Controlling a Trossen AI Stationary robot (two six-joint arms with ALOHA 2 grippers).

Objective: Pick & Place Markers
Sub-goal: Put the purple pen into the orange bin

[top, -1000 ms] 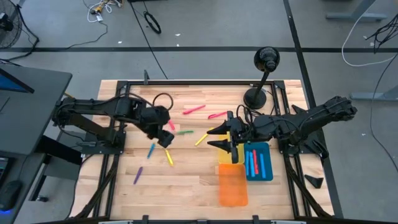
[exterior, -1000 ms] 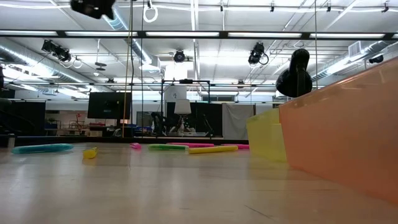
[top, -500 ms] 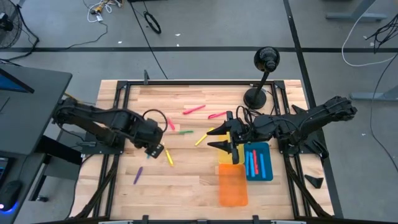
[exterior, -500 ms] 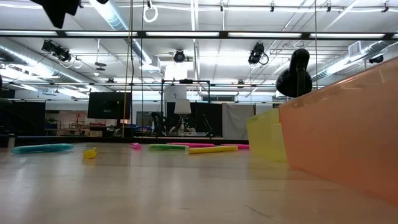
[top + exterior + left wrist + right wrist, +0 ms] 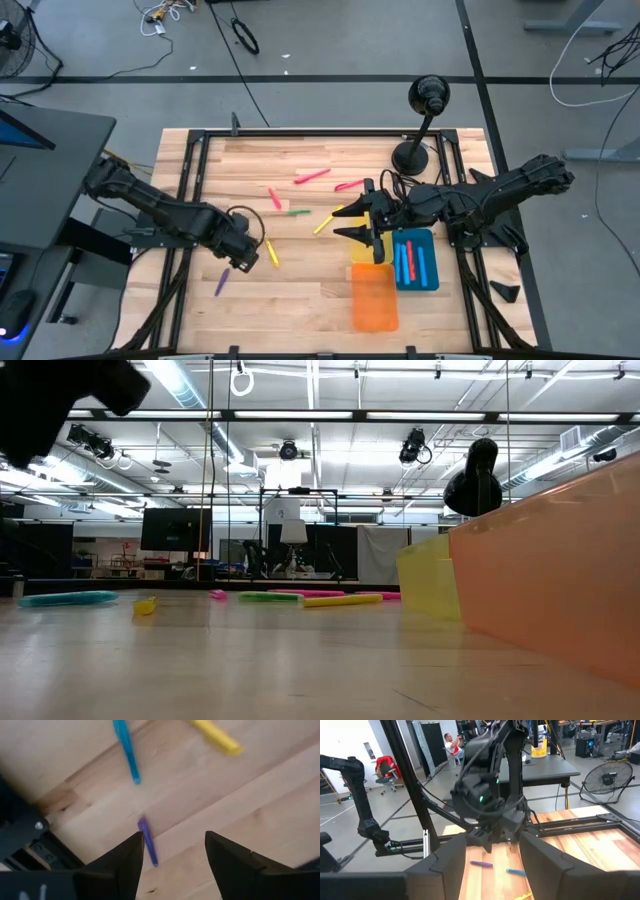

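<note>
The left gripper (image 5: 243, 256), fingers spread and empty, has swung toward seven o'clock on the tabletop (image 5: 300, 290), now above the purple marker (image 5: 147, 841), likely its next pick.

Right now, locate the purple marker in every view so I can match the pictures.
High view: purple marker lies on the wood at lower left, just past the left end effector.
Low view: not visible.
Left wrist view: low in the picture, seen in the gap of the open fingers.
Right wrist view: on the table under the far arm.
Shared landmark: the blue marker lies near it in both wrist views.
</note>
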